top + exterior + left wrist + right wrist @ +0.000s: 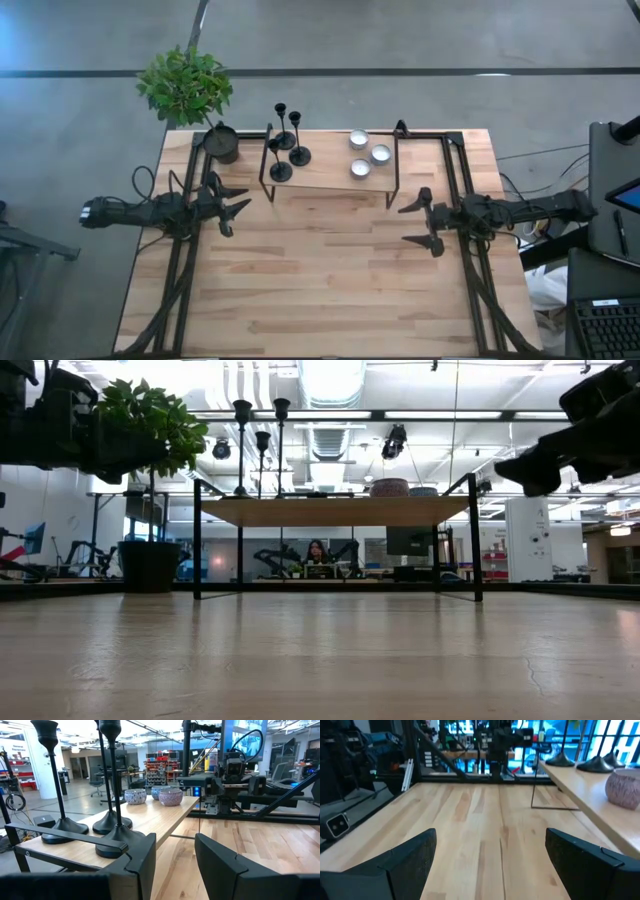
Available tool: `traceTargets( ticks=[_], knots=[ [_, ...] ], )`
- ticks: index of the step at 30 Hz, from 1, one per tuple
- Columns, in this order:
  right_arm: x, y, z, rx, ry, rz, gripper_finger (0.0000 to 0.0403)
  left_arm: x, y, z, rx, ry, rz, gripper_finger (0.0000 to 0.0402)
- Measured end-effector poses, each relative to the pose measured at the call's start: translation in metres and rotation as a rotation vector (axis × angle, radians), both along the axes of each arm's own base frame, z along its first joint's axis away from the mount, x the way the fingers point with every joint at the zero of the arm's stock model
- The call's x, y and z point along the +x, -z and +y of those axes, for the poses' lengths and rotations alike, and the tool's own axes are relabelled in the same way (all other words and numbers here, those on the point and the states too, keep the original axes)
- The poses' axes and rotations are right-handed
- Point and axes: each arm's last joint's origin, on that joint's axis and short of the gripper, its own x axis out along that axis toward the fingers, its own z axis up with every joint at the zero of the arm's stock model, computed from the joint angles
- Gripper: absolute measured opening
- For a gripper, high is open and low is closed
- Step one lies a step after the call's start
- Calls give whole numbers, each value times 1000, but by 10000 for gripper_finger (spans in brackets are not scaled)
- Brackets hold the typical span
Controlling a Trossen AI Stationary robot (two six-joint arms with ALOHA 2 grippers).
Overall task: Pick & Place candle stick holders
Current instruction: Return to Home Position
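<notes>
Three black candlesticks (287, 142) stand by their round bases on the left part of a raised wooden shelf (325, 178) at the table's far side; they show close in the left wrist view (112, 827). Three small speckled cups (368, 153) sit on the shelf's right part and also show in the left wrist view (155, 796). My left gripper (235, 206) is open and empty, hovering left of the shelf. My right gripper (422, 222) is open and empty, hovering to the right of the shelf, nearer than it.
A dark pot with a green plant (220, 140) stands at the table's far left corner, next to the shelf. The shelf stands on thin black metal legs (197, 540). Bare wooden tabletop (320, 280) lies in front. A person sits in the room beyond (318, 552).
</notes>
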Motion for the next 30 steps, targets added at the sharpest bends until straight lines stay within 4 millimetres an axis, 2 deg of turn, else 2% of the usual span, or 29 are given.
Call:
traceTargets(
  ticks=[6, 19, 30],
  knots=[
    [-6, 7, -1, 4, 1, 65, 366, 0, 0, 0, 0, 0, 0, 142],
    [-7, 4, -1, -16, -2, 35, 366, 0, 0, 0, 0, 0, 0, 142],
    [-14, -5, -1, -4, -1, -82, 366, 0, 0, 0, 0, 0, 0, 142]
  ],
)
